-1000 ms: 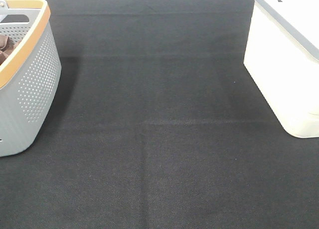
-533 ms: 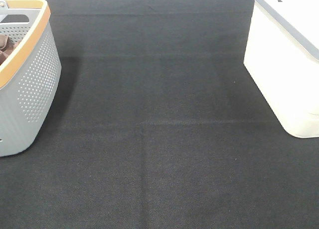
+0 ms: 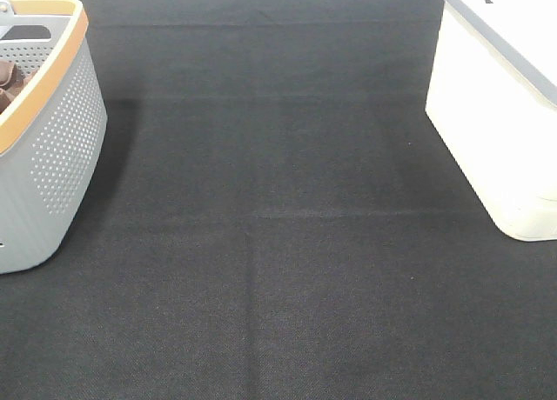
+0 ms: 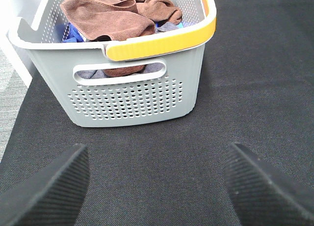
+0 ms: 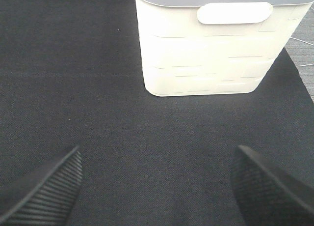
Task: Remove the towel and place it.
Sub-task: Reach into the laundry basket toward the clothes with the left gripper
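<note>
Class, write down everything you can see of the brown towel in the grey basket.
The towel is reddish-brown, soft and fuzzy like microfibre. It lies crumpled in loose folds on top of the pile inside the grey basket, rising about level with the rim. It rests on a blue cloth. Brown fabric also shows through the handle slot.

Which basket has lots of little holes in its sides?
The grey basket with the yellow rim, holding the brown towel. The white basket shows no round holes in its sides.
</note>
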Controlling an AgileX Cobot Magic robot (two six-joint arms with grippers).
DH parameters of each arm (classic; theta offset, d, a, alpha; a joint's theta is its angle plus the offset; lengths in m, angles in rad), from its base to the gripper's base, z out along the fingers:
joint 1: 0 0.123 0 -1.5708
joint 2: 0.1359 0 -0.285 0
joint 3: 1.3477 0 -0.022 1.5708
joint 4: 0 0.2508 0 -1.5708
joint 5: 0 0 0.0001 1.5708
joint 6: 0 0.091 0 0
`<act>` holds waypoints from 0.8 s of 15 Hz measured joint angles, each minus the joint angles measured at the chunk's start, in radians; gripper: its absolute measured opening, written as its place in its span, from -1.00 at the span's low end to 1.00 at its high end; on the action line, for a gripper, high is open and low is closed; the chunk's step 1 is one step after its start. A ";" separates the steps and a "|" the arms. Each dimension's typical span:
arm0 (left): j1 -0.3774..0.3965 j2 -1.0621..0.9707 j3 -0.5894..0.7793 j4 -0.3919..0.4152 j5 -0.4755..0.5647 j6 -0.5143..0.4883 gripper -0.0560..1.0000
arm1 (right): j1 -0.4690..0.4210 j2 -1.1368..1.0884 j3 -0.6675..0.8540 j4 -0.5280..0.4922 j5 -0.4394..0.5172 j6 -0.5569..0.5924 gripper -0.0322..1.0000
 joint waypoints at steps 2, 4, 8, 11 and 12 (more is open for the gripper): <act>0.000 0.000 0.000 0.000 0.000 0.000 0.49 | 0.000 0.000 0.000 0.000 0.000 0.000 0.58; 0.000 0.000 0.000 0.000 0.000 0.000 0.49 | 0.000 0.000 0.000 0.000 0.000 0.000 0.58; 0.000 0.000 0.000 0.000 0.000 0.000 0.49 | 0.000 0.000 0.000 0.000 0.000 0.000 0.58; 0.000 0.000 0.000 0.000 0.000 0.000 0.49 | 0.000 0.000 0.000 0.000 0.000 0.000 0.58; 0.000 0.000 0.000 0.000 0.000 0.000 0.49 | 0.000 0.000 0.000 0.000 0.000 0.000 0.58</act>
